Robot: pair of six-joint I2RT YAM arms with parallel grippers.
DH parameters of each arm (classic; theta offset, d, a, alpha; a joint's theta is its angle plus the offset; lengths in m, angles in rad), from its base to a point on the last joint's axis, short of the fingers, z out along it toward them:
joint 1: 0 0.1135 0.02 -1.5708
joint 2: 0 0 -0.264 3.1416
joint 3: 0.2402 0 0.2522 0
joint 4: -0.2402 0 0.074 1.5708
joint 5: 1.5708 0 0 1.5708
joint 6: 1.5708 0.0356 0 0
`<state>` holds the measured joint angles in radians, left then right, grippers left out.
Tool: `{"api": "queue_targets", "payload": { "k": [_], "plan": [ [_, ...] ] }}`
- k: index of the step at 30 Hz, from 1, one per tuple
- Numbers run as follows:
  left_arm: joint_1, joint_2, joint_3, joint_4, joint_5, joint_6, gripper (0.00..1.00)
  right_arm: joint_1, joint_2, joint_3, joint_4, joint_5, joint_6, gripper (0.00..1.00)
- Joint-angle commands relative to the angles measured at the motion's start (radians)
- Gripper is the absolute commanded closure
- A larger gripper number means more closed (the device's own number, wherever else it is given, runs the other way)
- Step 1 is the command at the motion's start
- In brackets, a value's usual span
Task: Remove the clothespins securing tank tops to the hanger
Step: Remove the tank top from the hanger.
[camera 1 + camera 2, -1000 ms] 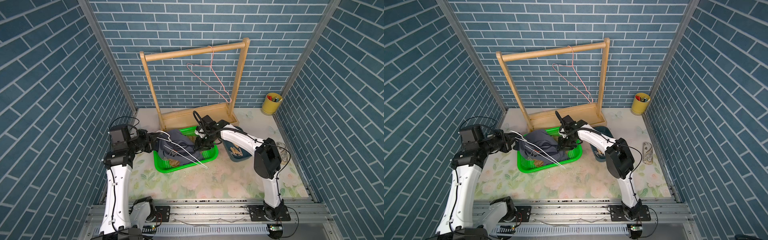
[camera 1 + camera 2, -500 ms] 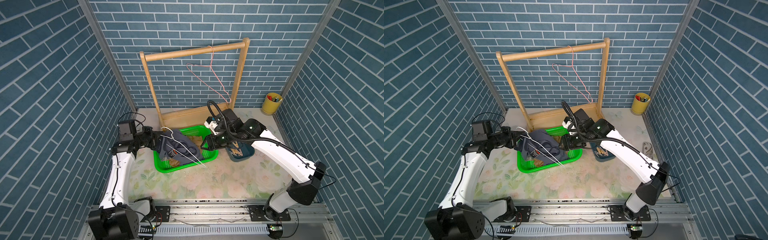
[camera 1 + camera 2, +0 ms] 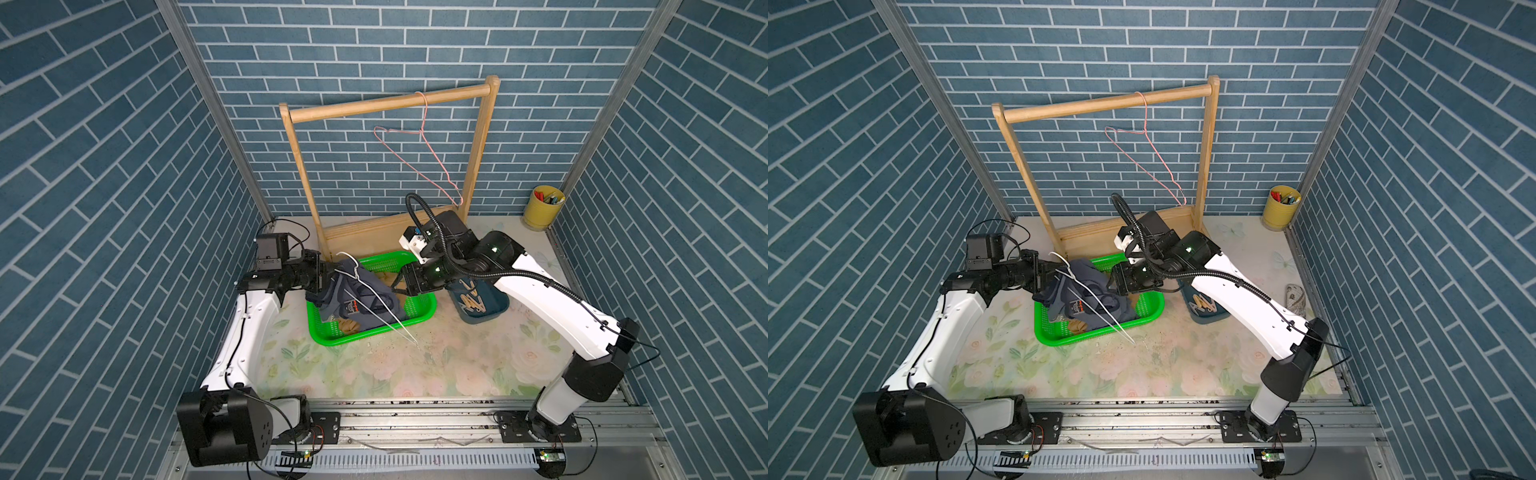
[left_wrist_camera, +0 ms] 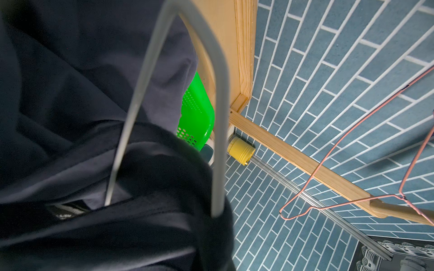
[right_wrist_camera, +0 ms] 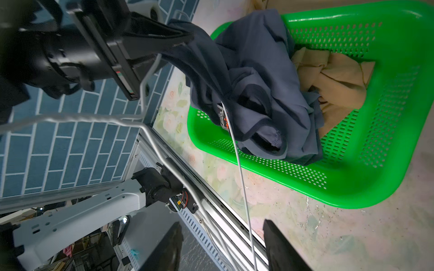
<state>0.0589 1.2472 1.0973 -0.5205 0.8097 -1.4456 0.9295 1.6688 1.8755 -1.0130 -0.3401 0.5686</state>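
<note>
The grey-blue tank top (image 3: 365,286) drapes from the white wire hanger (image 5: 94,118) into the green basket (image 5: 352,192), where the tan tank top (image 5: 333,77) lies. Clothespins (image 3: 471,301) fill the dark bin (image 3: 482,318) beside the basket. The left gripper (image 3: 325,277) has its fingers pressed together on the grey-blue tank top. The right gripper (image 5: 223,244) has its fingers spread near the hanger's wire.

The cell is overlooked from high in front; close beyond the right fingers (image 5: 279,246), the green basket (image 5: 352,194) is shared.
</note>
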Motion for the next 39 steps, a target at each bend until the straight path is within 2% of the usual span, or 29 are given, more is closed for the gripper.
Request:
{"api": "queue_targets", "payload": {
  "k": [1, 5, 11, 20, 22, 26, 27, 30, 32, 35, 39],
  "plan": [
    [-0.008, 0.009, 0.026, -0.042, 0.031, 0.034, 1.0, 0.005, 0.008, -0.001, -0.008, 0.001, -0.012, 0.44],
    [-0.008, 0.014, 0.019, -0.021, 0.038, 0.015, 1.0, 0.012, 0.026, 0.031, -0.011, -0.029, -0.022, 0.44],
    [-0.008, 0.049, 0.039, 0.014, 0.06, -0.015, 1.0, 0.058, 0.019, -0.005, 0.019, -0.101, -0.037, 0.44],
    [-0.009, 0.078, 0.087, -0.011, 0.078, -0.007, 1.0, 0.086, 0.016, -0.119, 0.043, -0.059, -0.036, 0.47],
    [-0.008, 0.076, 0.085, -0.012, 0.081, -0.009, 1.0, 0.087, 0.024, -0.133, 0.042, -0.054, -0.034, 0.54],
    [-0.008, 0.074, 0.079, -0.013, 0.088, -0.007, 1.0, 0.092, 0.011, -0.163, 0.042, -0.032, -0.022, 0.94],
    [-0.008, 0.075, 0.076, -0.012, 0.088, -0.007, 1.0, 0.092, 0.0, -0.17, 0.042, -0.028, -0.016, 0.99],
    [-0.008, 0.087, 0.074, -0.024, 0.087, 0.014, 1.0, 0.094, -0.04, -0.19, 0.025, -0.016, 0.003, 1.0],
    [-0.009, 0.105, 0.082, -0.057, 0.082, 0.059, 0.94, 0.094, -0.067, -0.2, -0.015, -0.005, 0.013, 1.0],
    [-0.008, 0.145, 0.123, -0.175, 0.058, 0.186, 0.77, 0.097, -0.119, -0.214, -0.094, 0.012, 0.034, 1.0],
    [-0.008, 0.186, 0.161, -0.283, -0.002, 0.326, 0.64, 0.096, -0.221, -0.242, -0.189, 0.044, 0.086, 1.0]
  ]
}}
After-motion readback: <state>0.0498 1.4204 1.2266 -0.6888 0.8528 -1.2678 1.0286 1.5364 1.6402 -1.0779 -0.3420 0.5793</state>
